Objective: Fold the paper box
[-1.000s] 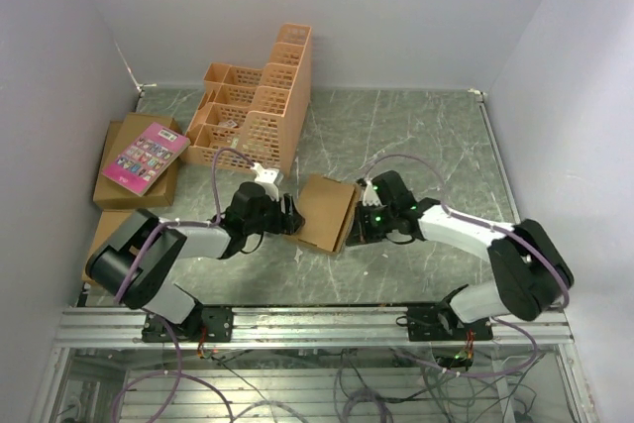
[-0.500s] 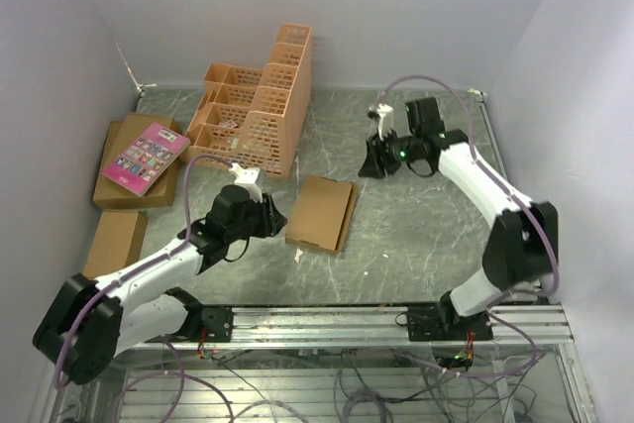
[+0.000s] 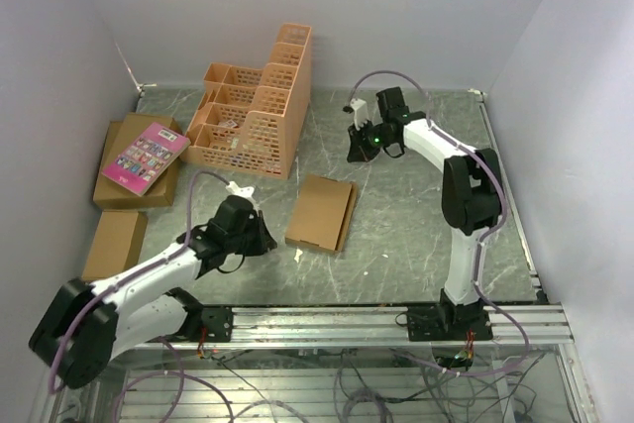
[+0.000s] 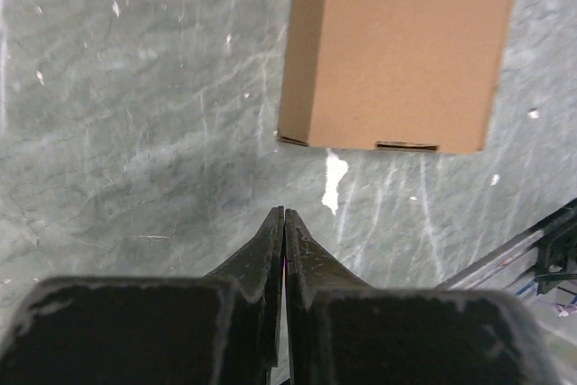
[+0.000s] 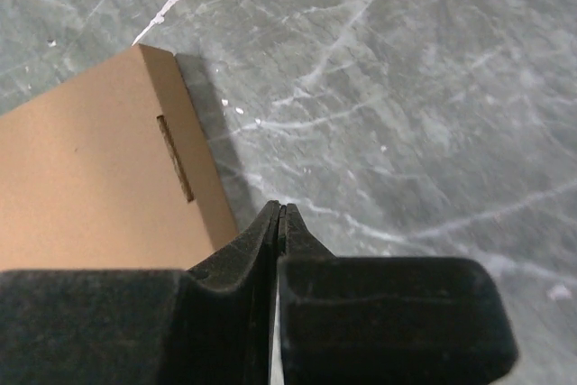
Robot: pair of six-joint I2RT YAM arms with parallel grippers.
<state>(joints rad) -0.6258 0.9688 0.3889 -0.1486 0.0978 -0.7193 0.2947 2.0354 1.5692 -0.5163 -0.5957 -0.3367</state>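
Observation:
The paper box (image 3: 320,213) is a plain brown cardboard box lying closed and flat on the grey marble table, with nothing touching it. My left gripper (image 3: 264,238) is to its left, a short gap away, shut and empty. In the left wrist view the box (image 4: 397,51) lies ahead of the closed fingertips (image 4: 284,214). My right gripper (image 3: 355,149) hangs beyond the box's far right corner, shut with nothing in it. The right wrist view shows the box (image 5: 90,178) to the left of the closed tips (image 5: 280,210).
An orange lattice crate (image 3: 253,106) stands at the back left. A pink book (image 3: 146,158) lies on brown cartons (image 3: 129,190), with another carton (image 3: 114,242) nearer. A white scrap (image 3: 297,256) lies by the box's near corner. Walls close in on three sides.
Both grippers have left the box's edges. The left has pulled back to the near left and shut. The right has swung to the far side and shut. The box has stayed put.

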